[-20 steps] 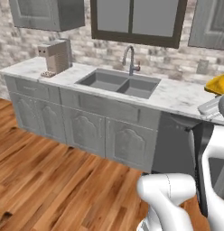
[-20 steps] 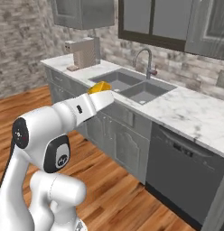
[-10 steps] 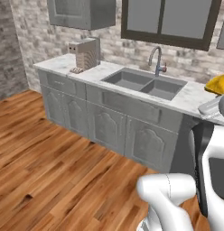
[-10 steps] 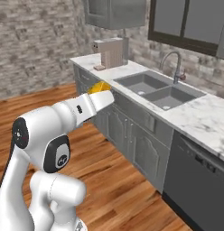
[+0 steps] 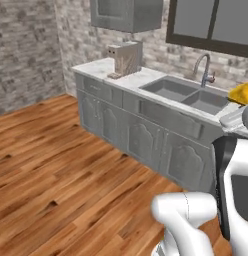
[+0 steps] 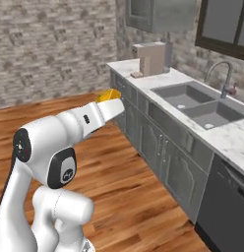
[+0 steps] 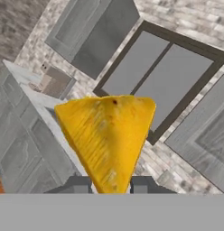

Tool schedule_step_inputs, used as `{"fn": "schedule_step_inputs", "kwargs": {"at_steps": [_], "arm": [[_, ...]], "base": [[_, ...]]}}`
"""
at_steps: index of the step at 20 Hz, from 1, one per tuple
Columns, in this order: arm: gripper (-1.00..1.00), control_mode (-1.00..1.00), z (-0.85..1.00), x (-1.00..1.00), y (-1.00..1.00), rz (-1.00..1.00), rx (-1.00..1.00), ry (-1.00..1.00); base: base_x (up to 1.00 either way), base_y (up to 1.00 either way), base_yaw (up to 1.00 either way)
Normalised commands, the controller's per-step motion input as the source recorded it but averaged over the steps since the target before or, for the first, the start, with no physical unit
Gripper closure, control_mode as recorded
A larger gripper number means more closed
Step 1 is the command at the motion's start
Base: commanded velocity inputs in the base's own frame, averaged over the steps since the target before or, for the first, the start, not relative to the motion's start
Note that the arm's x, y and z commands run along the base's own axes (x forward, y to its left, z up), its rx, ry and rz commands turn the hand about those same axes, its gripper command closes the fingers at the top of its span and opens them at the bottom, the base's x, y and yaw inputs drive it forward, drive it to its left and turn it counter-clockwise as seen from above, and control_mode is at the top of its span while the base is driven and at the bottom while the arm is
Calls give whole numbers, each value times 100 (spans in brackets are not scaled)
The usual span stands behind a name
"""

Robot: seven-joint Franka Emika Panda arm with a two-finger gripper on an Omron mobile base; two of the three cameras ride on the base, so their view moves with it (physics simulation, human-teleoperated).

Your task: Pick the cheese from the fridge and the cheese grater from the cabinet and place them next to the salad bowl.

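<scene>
Glossy white rounded arm (image 6: pixel 70 133), dark joints, possibly small markings

Light is even and diffuse in all three views, moderately bright, with no visible source and no hard cast shadows. The wooden floor (image 5: pixel 61 165) at lower left of the left base view carries a soft sheen, no glare. The renders are coarse: brick and cabinet edges look soft and blocky. In the hand view the cheese (image 7: pixel 107 140) is smeared in texture, and the background equally soft.
</scene>
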Motion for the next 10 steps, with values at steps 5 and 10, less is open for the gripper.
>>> {"fn": "schedule_step_inputs", "kwargs": {"at_steps": [5,10], "arm": [[100,100,0,0,0,0,0,0],[100,100,0,0,0,0,0,0]], "base": [[0,0,34],[0,0,35]]}}
